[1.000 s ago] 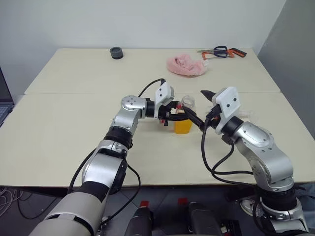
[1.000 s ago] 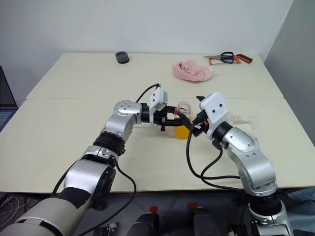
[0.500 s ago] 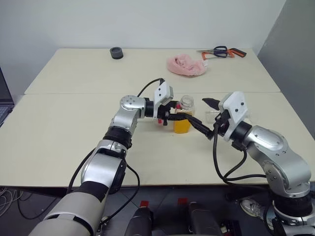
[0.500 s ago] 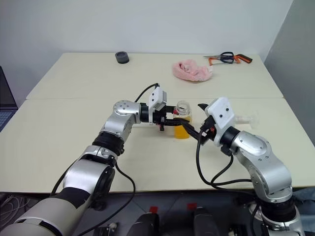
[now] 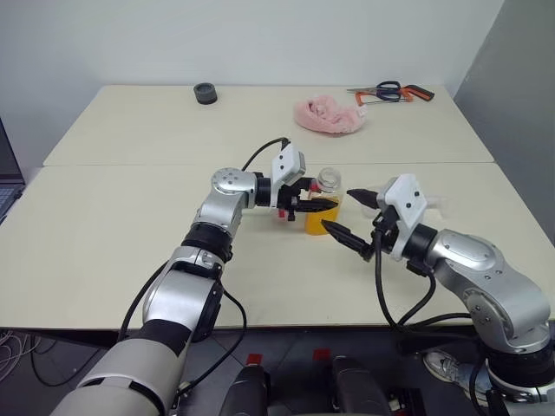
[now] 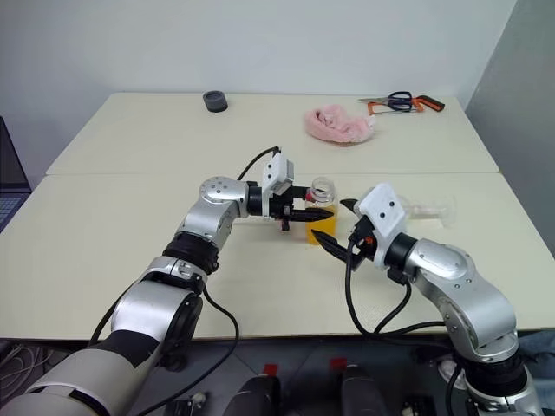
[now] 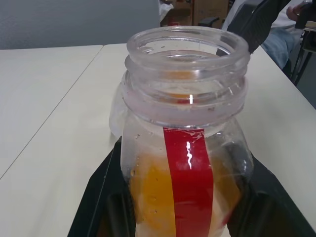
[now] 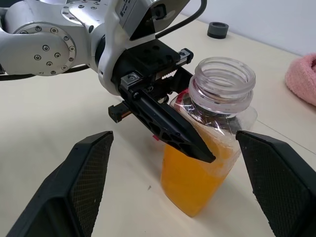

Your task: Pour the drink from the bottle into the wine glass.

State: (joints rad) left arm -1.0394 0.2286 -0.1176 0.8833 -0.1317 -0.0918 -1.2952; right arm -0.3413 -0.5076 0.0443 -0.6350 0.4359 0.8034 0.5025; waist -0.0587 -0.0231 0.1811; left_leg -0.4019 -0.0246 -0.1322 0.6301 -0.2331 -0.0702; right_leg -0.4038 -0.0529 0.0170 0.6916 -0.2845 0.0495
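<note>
The bottle (image 5: 323, 204) stands upright on the table with its mouth uncapped and a red strip down its side (image 7: 188, 173). The orange drink (image 8: 192, 182) fills its lower half. My left gripper (image 5: 317, 206) reaches in from the left and is shut on the bottle's body. One of its black fingers (image 8: 170, 123) crosses the front of the bottle. My right gripper (image 5: 336, 209) is open just right of the bottle and points at it, touching nothing. The wine glass (image 6: 431, 211) seems to lie on its side on the table, partly hidden behind my right wrist.
A pink cloth (image 5: 327, 115) lies at the back of the table. Scissors and an orange-handled tool (image 5: 390, 91) are at the far right, and a small black ring (image 5: 205, 93) at the far left. A laptop edge (image 5: 7, 178) shows at the left.
My right gripper has drawn back from the bottle's neck toward the near edge, sunk a little and turned, staying open. The left gripper and bottle have not moved.
</note>
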